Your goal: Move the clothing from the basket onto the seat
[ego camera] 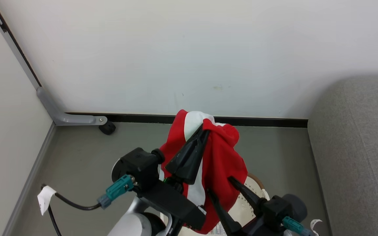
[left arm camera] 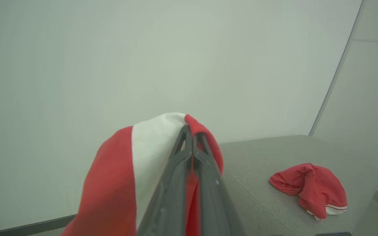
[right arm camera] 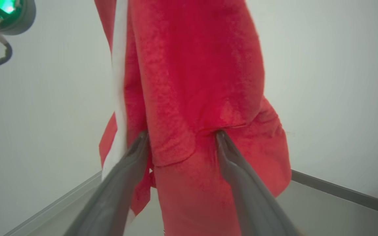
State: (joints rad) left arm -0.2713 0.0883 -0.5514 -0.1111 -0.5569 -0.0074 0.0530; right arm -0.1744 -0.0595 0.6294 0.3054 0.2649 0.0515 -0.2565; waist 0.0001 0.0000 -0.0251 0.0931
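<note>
Hanging in mid-air in the head view, the red-and-white garment [ego camera: 221,157] dangles from the left gripper [ego camera: 204,131], whose fingers are clenched on its top fold. Below it sits the basket [ego camera: 257,179], its brown rim peeking out behind the cloth. The right gripper [ego camera: 219,185] stands spread wide at the garment's lower drape, holding nothing. The seat [ego camera: 356,147] waits off to the right, well apart from the load.

Over to the left wrist view: the left gripper [left arm camera: 190,131] has its two fingers pressed together with cloth between them, and a white panel flanked by red falls over the left side. The garment [left arm camera: 116,177] looks soft and limp, with no stiffness to it. Beyond, a second red garment [left arm camera: 310,188] with a white-trimmed hem lies crumpled on the seat [left arm camera: 261,164], near one edge of the cushion.

In the right wrist view, the right gripper [right arm camera: 181,133] gapes open, its tips against the hanging garment [right arm camera: 195,65], which shows a fleecy texture and one white stripe.

The carry looks to be the step in hand. Done well, it calls for a firm pinch, the hem lifted clear of the basket rim, the right fingers kept from snagging the cloth, and a low release onto bare cushion.
</note>
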